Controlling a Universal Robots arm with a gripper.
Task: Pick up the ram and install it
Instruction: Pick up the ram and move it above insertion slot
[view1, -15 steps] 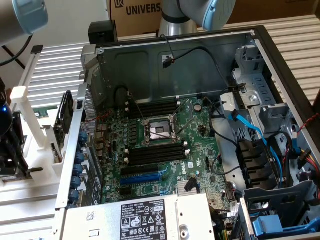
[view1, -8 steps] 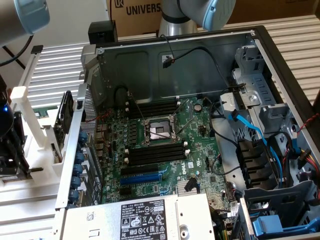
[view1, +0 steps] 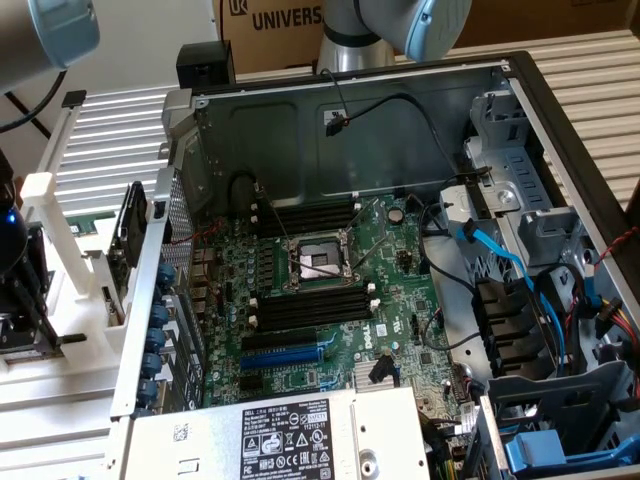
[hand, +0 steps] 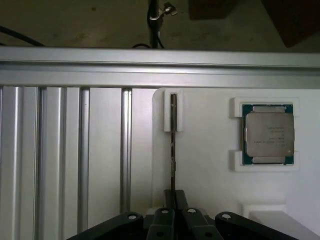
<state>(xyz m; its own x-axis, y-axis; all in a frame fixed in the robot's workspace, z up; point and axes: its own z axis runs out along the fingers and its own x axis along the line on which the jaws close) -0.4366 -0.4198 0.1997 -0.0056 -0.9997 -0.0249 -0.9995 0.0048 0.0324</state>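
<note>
While it stands on edge in a white holder beside the computer case, the ram looks light, stiff and fragile, best taken by its flat faces. The gripper sits over its near end; whether the jaws are apart or clamped cannot be told. At 3 o'clock lies a processor; a box reads "UNIVERS".

Exterior view high over open computer case, wrist view straight down, close above white holder
</note>
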